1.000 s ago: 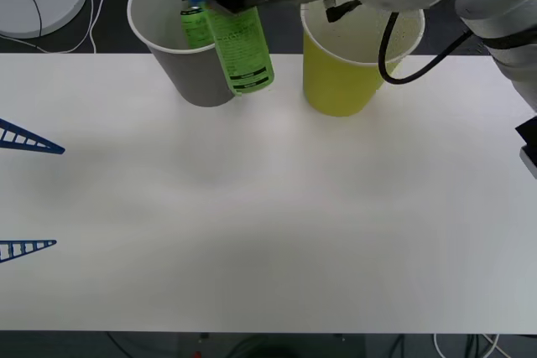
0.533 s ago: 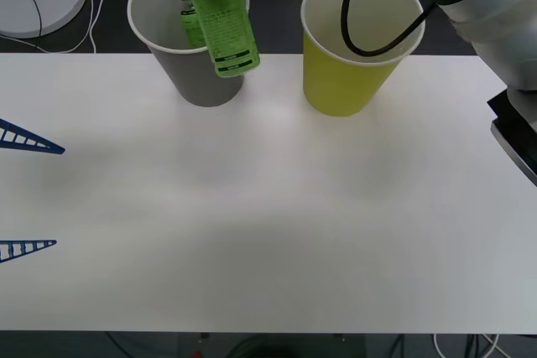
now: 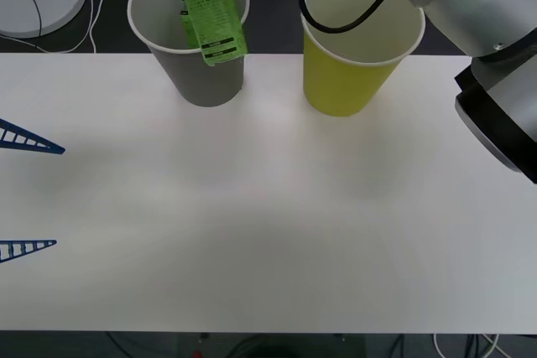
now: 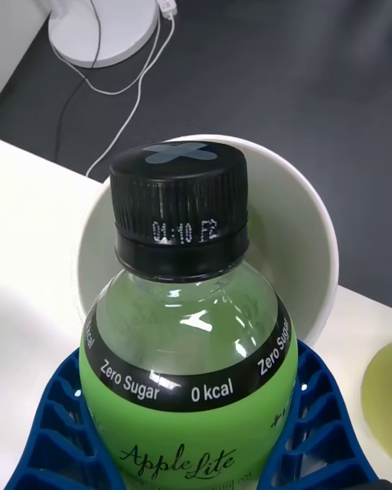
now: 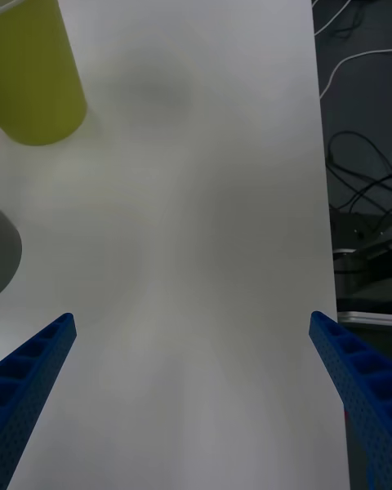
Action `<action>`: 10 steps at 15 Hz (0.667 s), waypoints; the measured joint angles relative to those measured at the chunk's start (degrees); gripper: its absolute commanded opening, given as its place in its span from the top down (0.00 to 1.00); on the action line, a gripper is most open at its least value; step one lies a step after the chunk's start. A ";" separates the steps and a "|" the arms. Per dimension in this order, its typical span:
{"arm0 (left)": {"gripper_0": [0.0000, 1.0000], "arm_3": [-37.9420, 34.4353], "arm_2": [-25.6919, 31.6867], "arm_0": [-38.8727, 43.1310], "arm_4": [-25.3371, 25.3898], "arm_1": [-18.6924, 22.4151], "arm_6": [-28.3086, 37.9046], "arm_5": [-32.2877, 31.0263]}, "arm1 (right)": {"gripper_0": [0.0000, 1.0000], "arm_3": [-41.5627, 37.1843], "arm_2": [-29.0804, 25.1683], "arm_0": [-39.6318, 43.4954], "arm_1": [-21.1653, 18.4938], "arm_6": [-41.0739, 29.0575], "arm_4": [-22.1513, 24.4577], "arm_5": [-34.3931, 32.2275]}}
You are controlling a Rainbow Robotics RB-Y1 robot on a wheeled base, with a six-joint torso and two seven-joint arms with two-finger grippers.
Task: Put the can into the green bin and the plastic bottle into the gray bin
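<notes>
Right wrist view: the right gripper [image 4: 192,449] is clamping the plastic bottle [image 4: 189,327] above the gray bin [image 4: 314,237], lining up its drop; the left gripper [image 5: 192,376] is waiting wide open.

The right arm is reaching across to the far left, its gripper [image 4: 192,457] clamping something; the left gripper [image 3: 29,194] is waiting spread at the near left.

The right arm [image 3: 470,6] is cased in rounded, glossy silver-grey shells with a black joint band, and a black cable [image 3: 336,14] loops from it. Both grippers carry blue ribbed plastic fingers [image 5: 33,376] with open honeycomb cells.
</notes>
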 measured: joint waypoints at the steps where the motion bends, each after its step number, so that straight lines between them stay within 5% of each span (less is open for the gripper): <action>1: 0.00 0.00 0.00 0.00 0.00 0.00 0.00 0.00 | 1.00 2.18 0.00 -1.21 0.82 0.00 0.02 -0.17; 10: 0.00 0.00 0.00 0.00 0.00 0.00 0.00 0.00 | 1.00 15.63 0.00 -7.57 5.56 -0.63 1.96 -5.59</action>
